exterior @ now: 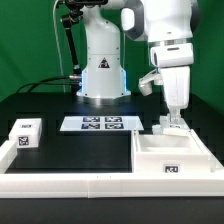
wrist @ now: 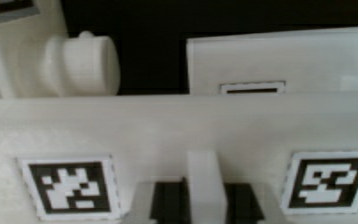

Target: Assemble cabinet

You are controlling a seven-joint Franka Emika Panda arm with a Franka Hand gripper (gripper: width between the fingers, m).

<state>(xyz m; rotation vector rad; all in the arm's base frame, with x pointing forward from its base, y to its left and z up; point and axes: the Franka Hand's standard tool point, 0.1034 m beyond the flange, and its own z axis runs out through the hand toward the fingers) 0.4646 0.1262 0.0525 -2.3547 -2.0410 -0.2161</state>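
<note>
The white open tray [exterior: 172,158] of the cabinet lies at the exterior view's right, with a tag on its front wall. A white cabinet panel [exterior: 170,127] lies flat at the tray's back edge. My gripper [exterior: 172,120] comes straight down on it. In the wrist view the panel [wrist: 176,125] fills the lower half of the frame with two tags on it. My gripper [wrist: 202,203] has its dark fingers [wrist: 165,203] closed on either side of the panel's thin upright rib. A small white tagged box [exterior: 25,133] sits apart at the exterior view's left.
The marker board [exterior: 100,124] lies in the middle, in front of the robot base. A long white border rail [exterior: 90,186] runs along the front. In the wrist view a round white knob part [wrist: 78,62] and another white block [wrist: 279,62] lie beyond the panel.
</note>
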